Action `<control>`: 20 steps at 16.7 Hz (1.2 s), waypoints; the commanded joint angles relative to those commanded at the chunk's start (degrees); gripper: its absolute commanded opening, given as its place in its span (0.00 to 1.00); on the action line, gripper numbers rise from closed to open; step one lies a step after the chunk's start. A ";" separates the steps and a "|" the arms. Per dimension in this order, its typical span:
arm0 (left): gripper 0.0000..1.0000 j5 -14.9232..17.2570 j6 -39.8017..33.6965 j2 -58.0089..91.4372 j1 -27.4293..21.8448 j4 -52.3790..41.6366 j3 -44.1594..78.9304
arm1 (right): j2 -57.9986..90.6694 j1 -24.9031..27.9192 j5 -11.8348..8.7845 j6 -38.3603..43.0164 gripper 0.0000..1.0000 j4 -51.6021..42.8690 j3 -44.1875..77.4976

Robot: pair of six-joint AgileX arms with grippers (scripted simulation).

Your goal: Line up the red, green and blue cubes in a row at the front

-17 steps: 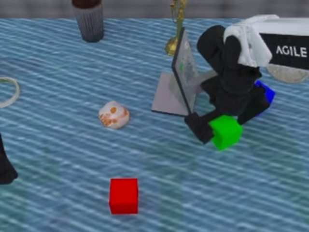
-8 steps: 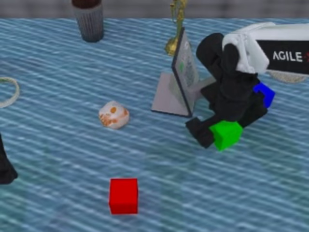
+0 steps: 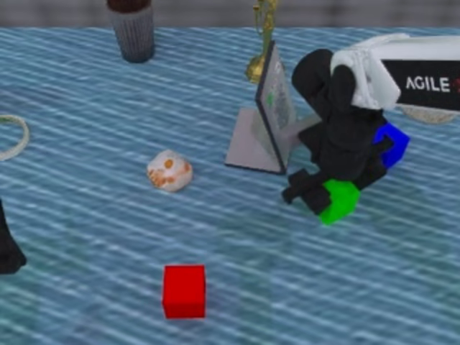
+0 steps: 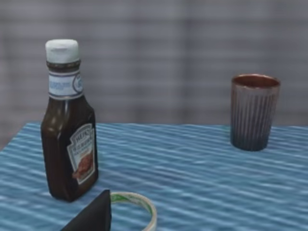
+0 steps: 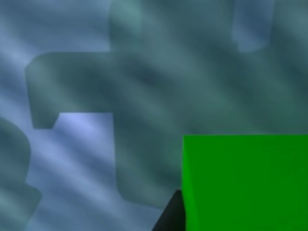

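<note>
A blue rippled table (image 3: 86,215) seen from above. At about four o'clock from the centre, the right gripper (image 3: 323,195) is clenched on a small glossy bright green cube (image 3: 339,201), its black fingers on opposite faces. The wrist view shows the cube close up above the gripper's own shadow, so it appears lifted clear of the table, probably for carrying to the front. Just behind the arm, at about three o'clock, sits the glossy deep blue cube (image 3: 392,143), partly hidden. The glossy bright red cube (image 3: 184,290) rests alone at about six o'clock near the front edge, likely the row's anchor. A white-and-orange blotched lump (image 3: 169,171) lies at about nine o'clock. The left gripper (image 3: 8,250) is parked at the left edge; whether it is released or clenched cannot be told.
</note>
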 joint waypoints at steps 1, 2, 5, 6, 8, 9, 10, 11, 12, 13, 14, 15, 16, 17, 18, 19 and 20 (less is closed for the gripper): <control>1.00 0.00 0.00 0.00 0.00 0.00 0.00 | 0.00 0.00 0.00 0.00 0.10 0.00 0.00; 1.00 0.00 0.00 0.00 0.00 0.00 0.00 | 0.00 0.00 0.00 0.00 0.02 0.00 0.00; 1.00 0.00 0.00 0.00 0.00 0.00 0.00 | 0.00 0.00 0.00 0.00 0.00 0.00 0.00; 1.00 0.00 0.00 0.00 0.00 0.00 0.00 | 0.00 0.00 0.00 0.00 0.00 0.00 0.00; 1.00 0.00 0.00 0.00 0.00 0.00 0.00 | 0.00 0.00 0.00 0.00 0.00 0.00 0.00; 1.00 0.00 0.00 0.00 0.00 0.00 0.00 | 0.00 0.00 0.00 0.00 0.00 0.00 0.00; 1.00 0.00 0.00 0.00 0.00 0.00 0.00 | 0.00 0.00 0.00 0.00 0.00 0.00 0.00; 1.00 0.00 0.00 0.00 0.00 0.00 0.00 | -0.22 -0.14 0.04 0.05 0.00 -0.08 0.05; 1.00 0.00 0.00 0.00 0.00 0.00 0.00 | -0.27 -0.10 0.04 0.02 0.00 -0.28 0.23; 1.00 0.00 0.00 0.00 0.00 0.00 0.00 | -0.48 0.03 0.05 -0.06 0.00 -1.07 0.91; 1.00 0.00 0.00 0.00 0.00 0.00 0.00 | -0.88 0.11 0.05 -0.10 0.00 -2.43 1.93; 1.00 0.00 0.00 0.00 0.00 0.00 0.00 | -1.43 0.15 0.06 -0.08 0.00 -4.18 3.14; 1.00 0.00 0.00 0.00 0.00 0.00 0.00 | -2.05 0.17 0.06 -0.05 0.00 -6.28 4.45; 1.00 0.00 0.00 0.00 0.00 0.00 0.00 | -2.69 0.22 0.05 -0.05 0.00 -8.54 5.79; 1.00 0.00 0.00 0.00 0.00 0.00 0.00 | -3.31 0.27 0.03 -0.05 0.00 -10.66 7.07; 1.00 0.00 0.00 0.00 0.00 0.00 0.00 | -3.90 0.31 0.01 -0.06 0.00 -12.31 8.17; 1.00 0.00 0.00 0.00 0.00 0.00 0.00 | -4.41 0.34 0.00 -0.08 0.00 -13.36 8.94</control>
